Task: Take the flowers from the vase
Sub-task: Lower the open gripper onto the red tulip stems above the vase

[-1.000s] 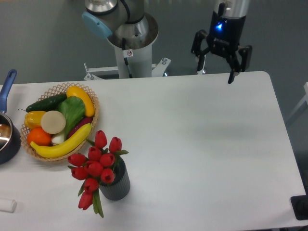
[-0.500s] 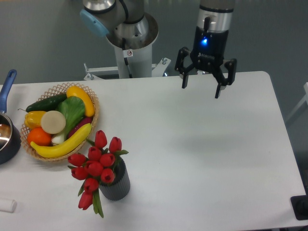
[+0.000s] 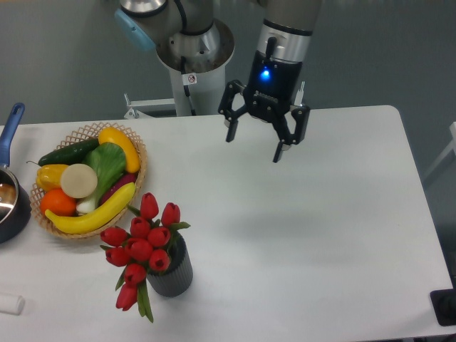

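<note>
We saw a white table with round corners, and it filled most of the frame. Behind it the floor was dark grey. The arm's grey base stood at the top, just past the table's far edge.

The gripper hung over the upper middle of the table. Its two black fingers were spread wide apart and held nothing. A blue light glowed on it.

The flowers were in the lower left of the frame. They stood in the vase, and some red buds hung down over its left side. The vase sat upright near the table's front edge, well apart from the gripper.

A basket of fruit and vegetables sat at the left, just above the flowers. A pot with a blue handle was cut off by the left edge. A small white thing lay in the lower left corner. A black thing sat at the lower right corner.

The right half of the table was bare white.
</note>
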{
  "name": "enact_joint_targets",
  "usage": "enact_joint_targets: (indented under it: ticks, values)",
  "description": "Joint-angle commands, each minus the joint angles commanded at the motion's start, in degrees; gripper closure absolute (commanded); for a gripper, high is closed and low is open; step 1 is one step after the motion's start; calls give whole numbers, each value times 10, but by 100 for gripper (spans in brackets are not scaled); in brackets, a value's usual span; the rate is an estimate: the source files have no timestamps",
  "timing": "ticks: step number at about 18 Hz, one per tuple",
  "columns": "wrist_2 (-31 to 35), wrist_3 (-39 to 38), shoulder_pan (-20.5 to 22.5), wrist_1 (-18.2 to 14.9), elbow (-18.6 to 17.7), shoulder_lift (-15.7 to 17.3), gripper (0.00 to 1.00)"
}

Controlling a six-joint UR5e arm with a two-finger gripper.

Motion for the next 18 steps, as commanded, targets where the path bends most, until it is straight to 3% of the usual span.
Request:
enact_joint_targets:
  ticks: [3, 9, 14, 18]
  values:
    - [-48, 9, -2, 1, -6, -3, 0]
    - [-86, 5, -18, 3, -28, -15, 0]
    - [-95, -4, -32, 53, -26, -53, 0]
    - [-95, -46, -50, 126, -24, -93, 0]
